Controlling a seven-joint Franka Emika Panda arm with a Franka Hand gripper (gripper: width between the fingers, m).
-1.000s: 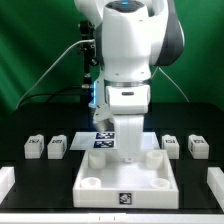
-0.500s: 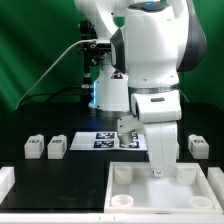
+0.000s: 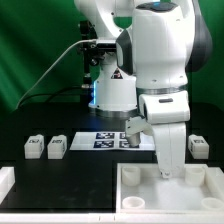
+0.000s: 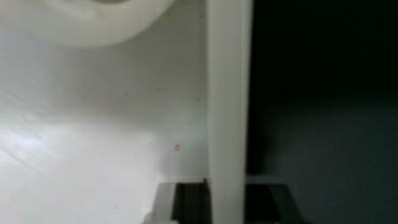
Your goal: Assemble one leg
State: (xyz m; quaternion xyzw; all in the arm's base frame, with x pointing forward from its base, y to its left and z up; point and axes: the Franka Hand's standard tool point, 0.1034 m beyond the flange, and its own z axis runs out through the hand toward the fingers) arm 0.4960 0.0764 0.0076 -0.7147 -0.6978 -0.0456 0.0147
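Large white panel (image 3: 180,198) with corner sockets: runs off the exterior view's right edge, with bare black table (image 3: 80,185) open on its left, up to the marker board (image 3: 100,140). Gripper (image 3: 165,174): narrowly parted, fingers (image 4: 187,205) pinched either side of the panel's raised rim, no leg held. Nearest leg (image 3: 198,146): just behind the gripper toward the exterior view's right, not touching; two other legs (image 3: 35,148) stand well apart at the left.

panel (image 3: 170,200) at front, toward exterior view's right; marker board (image 3: 105,140) behind it; first leg (image 3: 34,148), second leg (image 3: 57,147) side by side left of board; third leg (image 3: 198,146) right.
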